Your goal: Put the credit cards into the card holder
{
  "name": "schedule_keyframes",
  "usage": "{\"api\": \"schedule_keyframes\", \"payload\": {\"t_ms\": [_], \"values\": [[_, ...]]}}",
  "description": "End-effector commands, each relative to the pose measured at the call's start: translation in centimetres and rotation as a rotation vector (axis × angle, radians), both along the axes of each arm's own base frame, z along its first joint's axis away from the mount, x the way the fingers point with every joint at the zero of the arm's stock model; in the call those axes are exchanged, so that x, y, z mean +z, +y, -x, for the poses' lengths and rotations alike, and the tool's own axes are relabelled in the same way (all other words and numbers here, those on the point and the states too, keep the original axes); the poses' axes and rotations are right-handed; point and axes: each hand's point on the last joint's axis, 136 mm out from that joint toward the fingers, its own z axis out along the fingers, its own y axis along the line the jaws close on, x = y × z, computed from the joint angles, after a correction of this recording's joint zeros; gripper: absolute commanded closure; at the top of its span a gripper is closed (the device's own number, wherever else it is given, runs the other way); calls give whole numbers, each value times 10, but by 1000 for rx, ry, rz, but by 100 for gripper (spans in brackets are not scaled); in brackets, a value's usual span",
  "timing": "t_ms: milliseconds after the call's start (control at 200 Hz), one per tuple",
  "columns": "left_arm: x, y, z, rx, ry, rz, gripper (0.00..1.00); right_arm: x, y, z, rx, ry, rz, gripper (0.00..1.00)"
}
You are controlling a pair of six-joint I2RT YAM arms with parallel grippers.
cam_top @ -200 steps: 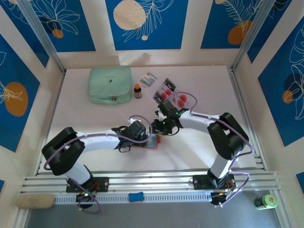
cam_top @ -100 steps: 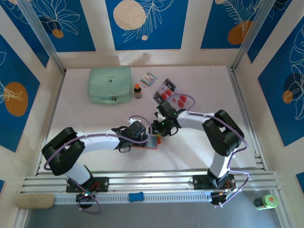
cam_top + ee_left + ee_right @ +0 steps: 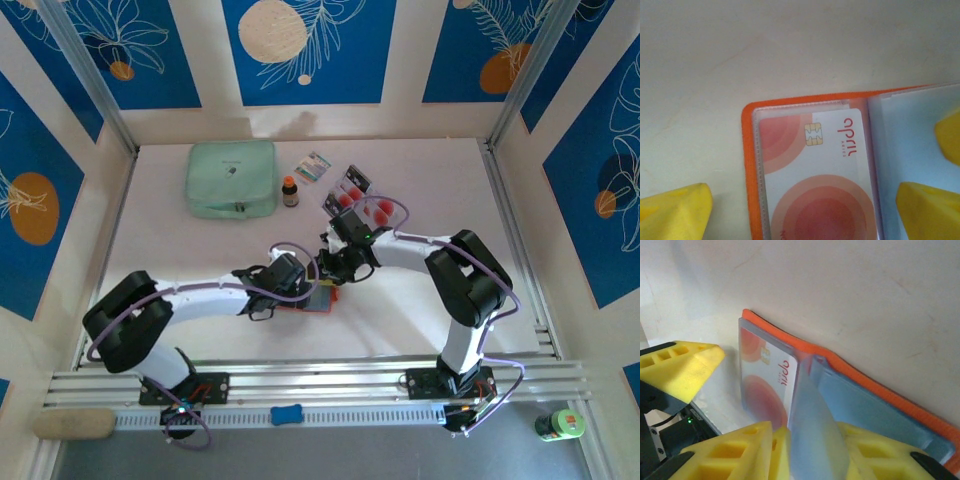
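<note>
At the bottom of the top view, a small blue object lies on the front rail between the two arm bases. Both arms reach to mid-frame, where the orange card holder lies open on the white table.

The left gripper hangs over the holder's left half with its jaws wide apart and nothing between them gripped. In the left wrist view its yellow fingers sit at the lower corners. Between them one credit card, with red circles and a gold chip, lies inside the left clear pocket.

The right gripper is just above and right of the holder. In the right wrist view its jaws are part open around a pale blue clear pocket leaf, which stands up from the holder's spine.

Just beyond that gripper, the loose credit cards lie in a small cluster. Further up and to the left are a small brown bottle, a patterned packet and a mint-green zip pouch.
</note>
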Motion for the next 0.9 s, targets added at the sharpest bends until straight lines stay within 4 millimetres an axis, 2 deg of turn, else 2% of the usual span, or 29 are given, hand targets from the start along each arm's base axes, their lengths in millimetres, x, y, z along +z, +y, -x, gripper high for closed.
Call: {"api": "schedule_keyframes", "payload": {"t_ms": [0, 165, 355, 555, 895], "values": [[21, 8, -1, 17, -51, 3, 4, 23, 10, 3, 15, 17, -59, 62], [48, 23, -4, 47, -119, 25, 3, 33, 20, 5, 25, 18, -60, 58], [62, 44, -1, 86, -161, 49, 2, 36, 34, 3, 34, 23, -55, 55], [64, 58, 3, 110, -175, 57, 2, 29, 51, -1, 52, 34, -38, 54], [59, 65, 6, 123, -171, 60, 1, 10, 69, -11, 57, 69, -27, 54]]}}
